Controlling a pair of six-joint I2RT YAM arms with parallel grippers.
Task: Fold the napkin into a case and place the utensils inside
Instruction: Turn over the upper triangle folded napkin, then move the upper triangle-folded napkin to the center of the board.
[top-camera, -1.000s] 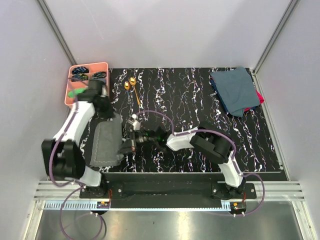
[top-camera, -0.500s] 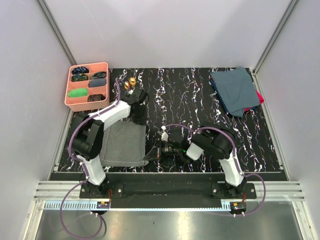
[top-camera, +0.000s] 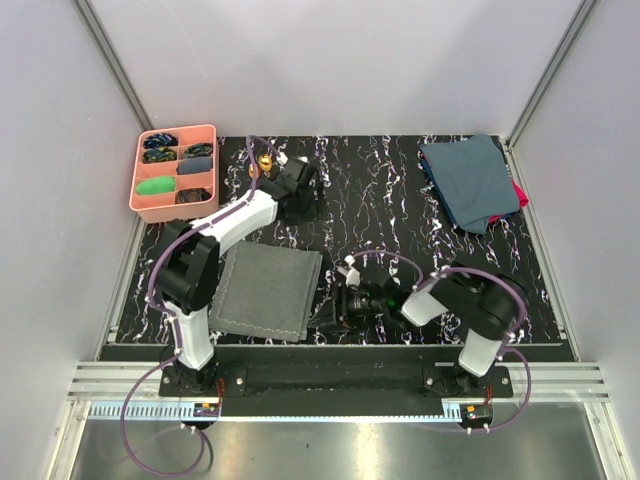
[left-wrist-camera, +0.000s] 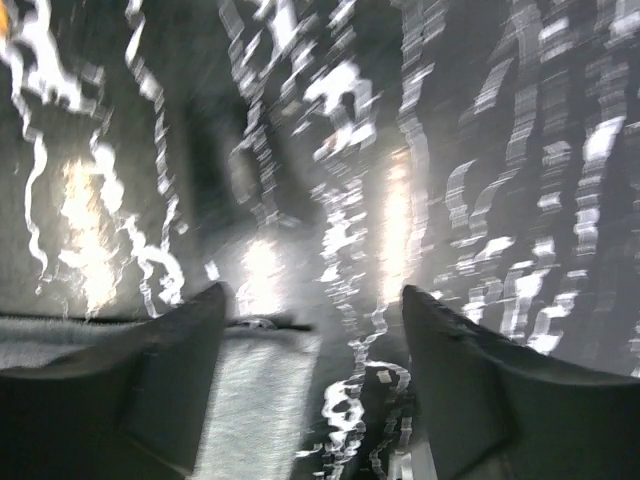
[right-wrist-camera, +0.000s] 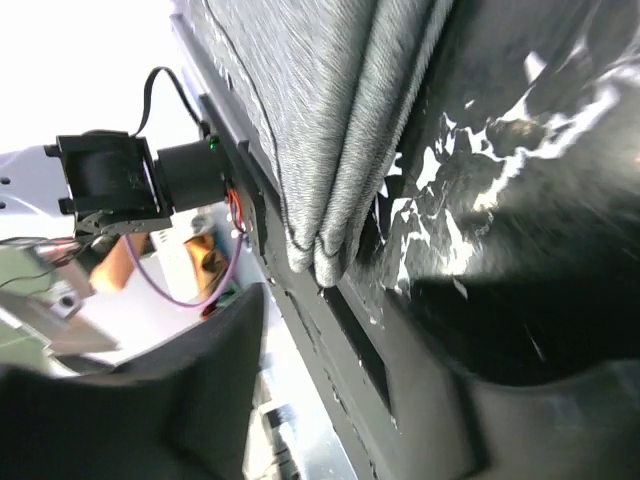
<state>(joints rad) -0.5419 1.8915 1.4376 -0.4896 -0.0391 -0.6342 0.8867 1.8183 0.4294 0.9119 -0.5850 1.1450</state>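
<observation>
The grey napkin (top-camera: 265, 290) lies folded flat on the black marbled table, near the front left. My right gripper (top-camera: 340, 305) is low beside its right edge. It is open, and the cloth's folded layers (right-wrist-camera: 330, 150) lie just ahead of the jaws (right-wrist-camera: 350, 300) with nothing between them. My left gripper (top-camera: 303, 190) is over bare table toward the back. It is open and empty (left-wrist-camera: 312, 295), in a blurred view with grey cloth (left-wrist-camera: 250, 400) at the bottom. Two gold utensils show left of the left arm's wrist; the arm hides part of them.
A pink compartment tray (top-camera: 139, 190) with small items stands at the back left. A stack of blue-teal cloths (top-camera: 470, 180) lies at the back right. The table's front edge (right-wrist-camera: 330, 330) runs just beside the napkin's corner.
Both grippers have opened and let go of the napkin, which now lies flat and folded. The left arm swung away toward the back centre. The right gripper drew back to the right.
</observation>
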